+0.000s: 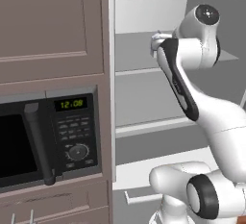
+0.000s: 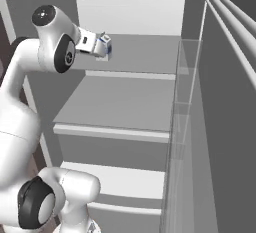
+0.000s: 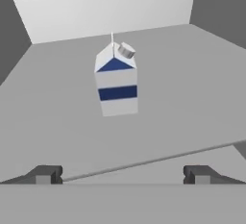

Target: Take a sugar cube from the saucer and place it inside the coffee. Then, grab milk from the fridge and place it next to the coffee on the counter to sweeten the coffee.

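Now reaching into fridge (image 2: 190, 92) | milk (image 3: 116, 80) upright alone on upper shelf, far from edge | gripper (image 3: 122, 175) spread wide, empty, short of carton | we should centre, advance until fingers straddle its sides, then close below the gable.

White milk (image 3: 116, 80) carton, blue bands; pale grey fridge (image 3: 192, 88).

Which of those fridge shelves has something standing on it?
The top shelf: the milk carton stands upright there, just ahead of the robot's open fingers. The shelf below shows only bare grey surface.
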### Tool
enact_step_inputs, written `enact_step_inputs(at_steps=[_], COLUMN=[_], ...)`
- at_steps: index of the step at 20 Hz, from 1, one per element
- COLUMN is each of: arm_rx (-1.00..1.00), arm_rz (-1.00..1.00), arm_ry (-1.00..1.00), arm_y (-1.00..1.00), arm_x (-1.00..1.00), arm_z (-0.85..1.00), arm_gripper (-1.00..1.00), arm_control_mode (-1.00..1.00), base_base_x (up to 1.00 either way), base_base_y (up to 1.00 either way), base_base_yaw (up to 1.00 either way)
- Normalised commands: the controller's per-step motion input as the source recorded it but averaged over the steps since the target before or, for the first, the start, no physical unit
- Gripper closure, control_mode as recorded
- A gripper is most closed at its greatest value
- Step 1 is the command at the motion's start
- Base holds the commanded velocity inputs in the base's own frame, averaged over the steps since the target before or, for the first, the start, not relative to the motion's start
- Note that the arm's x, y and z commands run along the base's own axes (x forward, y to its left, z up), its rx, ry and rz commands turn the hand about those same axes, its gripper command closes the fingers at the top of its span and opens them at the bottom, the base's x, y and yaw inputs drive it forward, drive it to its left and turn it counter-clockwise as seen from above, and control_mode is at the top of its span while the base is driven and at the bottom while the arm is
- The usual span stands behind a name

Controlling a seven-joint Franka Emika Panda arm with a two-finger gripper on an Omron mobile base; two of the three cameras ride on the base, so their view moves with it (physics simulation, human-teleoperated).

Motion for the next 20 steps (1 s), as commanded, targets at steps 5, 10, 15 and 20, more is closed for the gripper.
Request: enact_step_inputs(at_steps=[5,10,15,20], arm_rx=[0.00,0.00,0.00,-0.01], arm_rz=[0.00,0.00,0.00,0.00], arm_ry=[0.00,0.00,0.00,0.00], arm_y=[0.00,0.00,-0.02,-0.01], arm_x=[0.68,0.50,0.39,0.44], arm_z=[-0.20,-0.19,-0.14,-0.05], arm_gripper=[-1.00,-1.00,-1.00,-1.00], arm_control_mode=[-1.00,-1.00,-1.00,-1.00], base_base_x=[0.00,0.00,0.00,0.00], base_base_y=[0.00,0.00,0.00,0.00], base_base_yaw=[0.00,0.00,0.00,0.00])
